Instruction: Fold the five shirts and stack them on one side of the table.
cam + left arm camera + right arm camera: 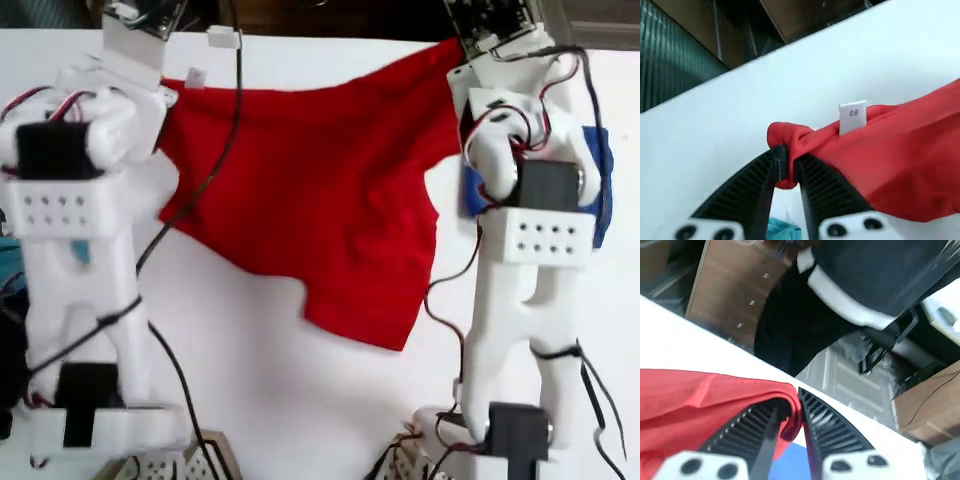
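The left pincer (789, 161) squeezes the red shirt (320, 190) tight at its 10 o'clock corner. The right pincer (794, 401) squeezes its 1 o'clock corner, over the white surface (280, 400).

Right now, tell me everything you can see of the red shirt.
The red shirt is soft, plain cloth with a small white tag at one edge. It hangs stretched between the arms: the left gripper pinches one bunched corner, the right gripper the other. Its middle sags in folds over the white table, a lower flap reaching toward the arm bases.
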